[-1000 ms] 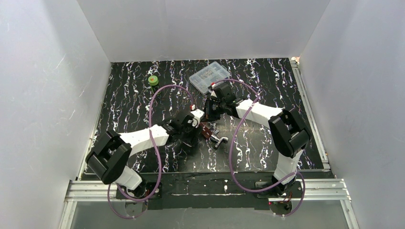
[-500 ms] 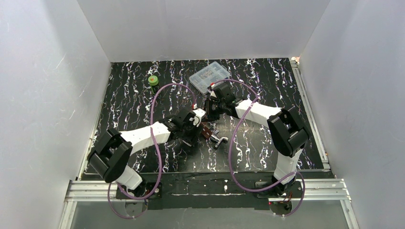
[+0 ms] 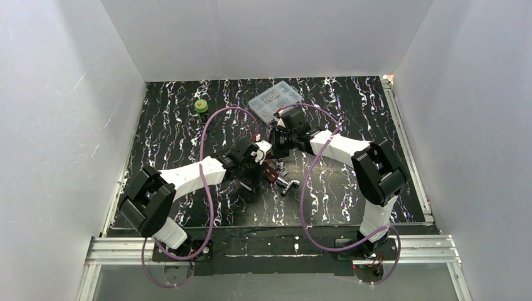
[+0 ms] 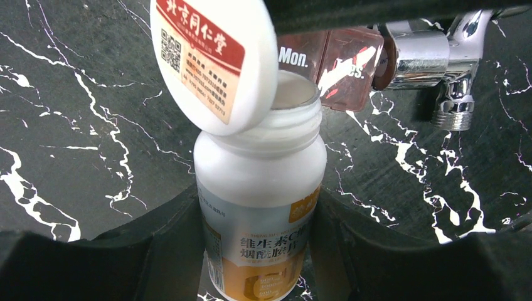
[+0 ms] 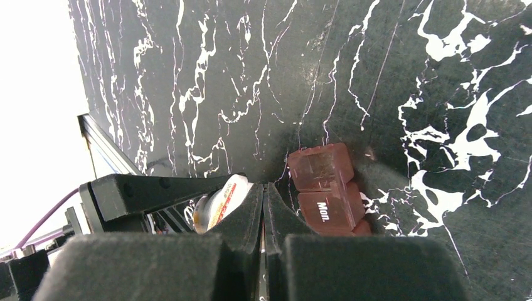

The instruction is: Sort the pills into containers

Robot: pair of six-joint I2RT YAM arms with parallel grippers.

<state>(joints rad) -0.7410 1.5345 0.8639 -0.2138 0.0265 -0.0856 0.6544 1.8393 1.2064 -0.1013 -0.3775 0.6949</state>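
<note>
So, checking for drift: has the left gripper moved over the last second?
Yes: the left gripper, holding the pill bottle, edged right toward the weekly pill organizer.

**Left arm pushes further in**

Our left hand [image 3: 256,155], with the white pill bottle [image 4: 260,207] between its fingers, has moved away from the near edge of the bench [image 3: 169,125] and rightward, closer to the red-brown pill case [image 3: 271,174]. The purple cable [image 3: 206,150] has shifted with it.

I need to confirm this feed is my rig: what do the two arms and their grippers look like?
The left arm and right arm have white link shells with black joint housings. A purple cable loops loosely along each. The left gripper and right gripper have matte black, blocky fingers. No markings show.
</note>
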